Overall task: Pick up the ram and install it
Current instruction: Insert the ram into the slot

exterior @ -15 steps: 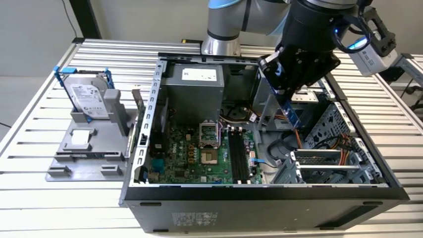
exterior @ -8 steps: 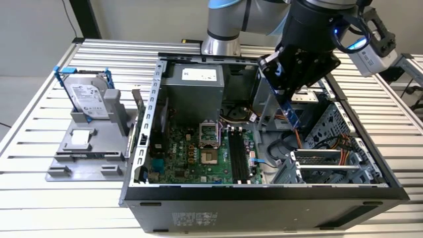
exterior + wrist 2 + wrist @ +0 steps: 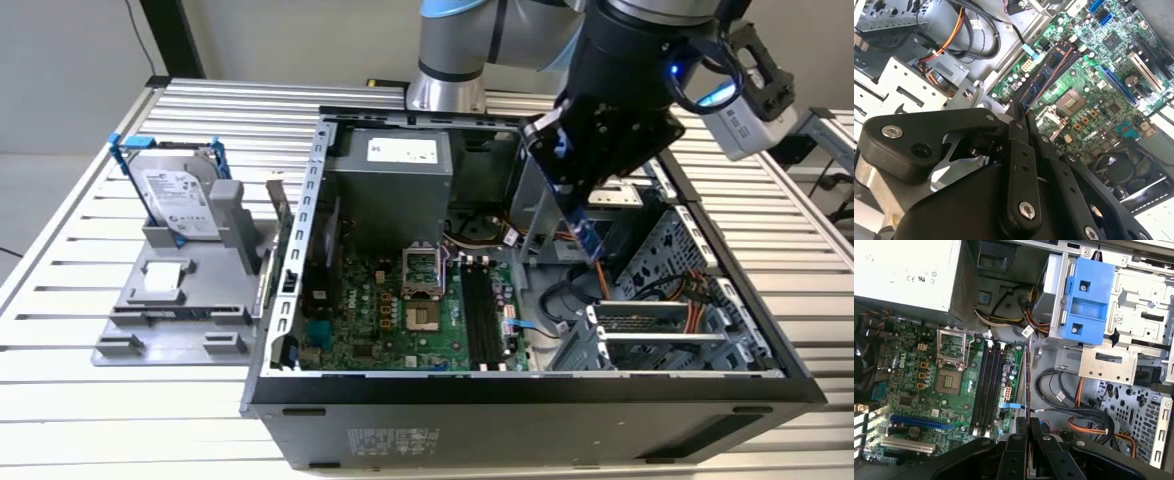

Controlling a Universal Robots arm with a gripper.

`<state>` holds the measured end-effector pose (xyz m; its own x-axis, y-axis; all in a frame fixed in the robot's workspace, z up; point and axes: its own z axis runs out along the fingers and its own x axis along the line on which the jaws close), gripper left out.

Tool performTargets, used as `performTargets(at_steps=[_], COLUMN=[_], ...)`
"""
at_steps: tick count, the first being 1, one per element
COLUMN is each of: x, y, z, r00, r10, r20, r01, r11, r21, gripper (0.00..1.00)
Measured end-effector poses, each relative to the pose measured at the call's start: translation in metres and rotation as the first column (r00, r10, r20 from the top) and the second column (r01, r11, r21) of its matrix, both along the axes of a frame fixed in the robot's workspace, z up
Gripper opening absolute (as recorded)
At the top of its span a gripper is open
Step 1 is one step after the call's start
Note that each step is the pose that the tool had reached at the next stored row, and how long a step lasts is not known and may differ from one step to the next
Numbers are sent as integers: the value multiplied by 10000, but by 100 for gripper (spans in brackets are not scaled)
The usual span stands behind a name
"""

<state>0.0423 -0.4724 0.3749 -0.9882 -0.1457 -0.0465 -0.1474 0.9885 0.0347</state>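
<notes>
Exterior view takes in the slatted tabletop point(image 3: 67, 400) carrying an open computer case point(image 3: 534, 395), its motherboard point(image 3: 400, 300) facing up. At about 2 o'clock from the memory slots point(image 3: 483, 310), the gripper point(image 3: 577, 200) is clenched on the ram point(image 3: 585, 230), which hangs beneath it, clear of the board. I judge the stick light, stiff yet fragile, best held by its bare edges, off the chips.

You see an open computer case point(image 3: 534, 400) on the slatted tabletop point(image 3: 80, 410), green motherboard point(image 3: 387, 310) inside, silver hard drive point(image 3: 176, 195) upright on a grey stand point(image 3: 167, 320).
</notes>
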Motion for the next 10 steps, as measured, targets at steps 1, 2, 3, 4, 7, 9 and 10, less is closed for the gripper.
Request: performTargets(at_steps=[1,2,3,4,7,9,10], x=[0,0,0,0,-7,-13,-18], y=[0,0,0,0,0,1,1], z=[-6,-12,-18,-24,-43,-57,-63], r00=[10000,10000,10000,10000,10000,10000,10000], r10=[0,0,0,-1,-16,-39,-58], r20=[0,0,0,0,0,0,0], r01=[0,0,0,1,16,39,58], r11=[10000,10000,10000,10000,10000,10000,10000], r21=[0,0,0,0,0,0,0], gripper=[0,0,0,0,0,0,0])
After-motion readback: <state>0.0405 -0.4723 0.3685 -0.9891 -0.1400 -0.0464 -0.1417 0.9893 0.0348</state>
